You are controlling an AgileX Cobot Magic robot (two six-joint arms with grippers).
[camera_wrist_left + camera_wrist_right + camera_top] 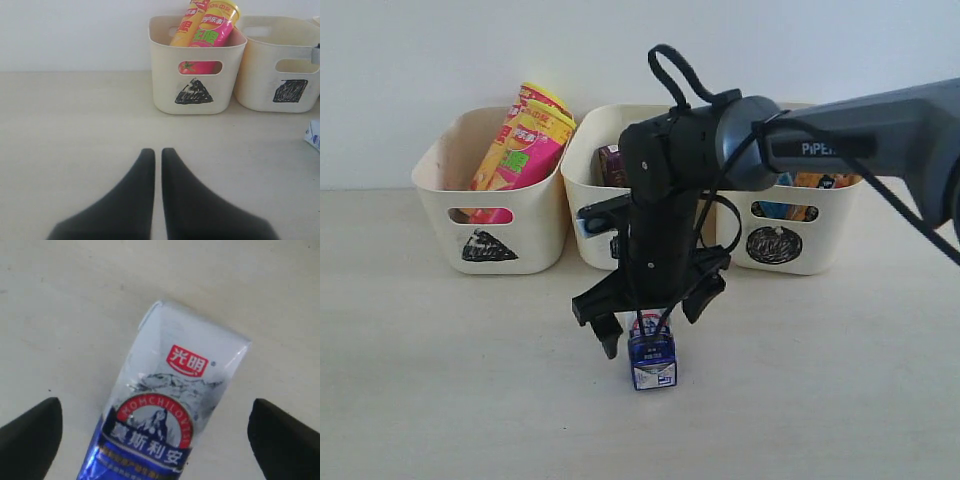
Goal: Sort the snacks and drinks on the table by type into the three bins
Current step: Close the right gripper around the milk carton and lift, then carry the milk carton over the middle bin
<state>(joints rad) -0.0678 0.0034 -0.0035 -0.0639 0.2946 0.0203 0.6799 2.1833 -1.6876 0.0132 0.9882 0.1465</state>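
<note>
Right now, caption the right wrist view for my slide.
Right gripper, jaws wide open, straddles the white-and-blue drink carton on the beige table, not yet gripping it.

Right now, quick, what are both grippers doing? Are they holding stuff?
Left gripper: closed, holding nothing.
Right gripper: open, straddling the white-and-blue carton, not gripping it.

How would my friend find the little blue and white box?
Find the row of three cream tubs at the back of the table. In front of the middle tub stands a small carton, under the black arm. It alone sits outside the tubs, blue and white.
</note>
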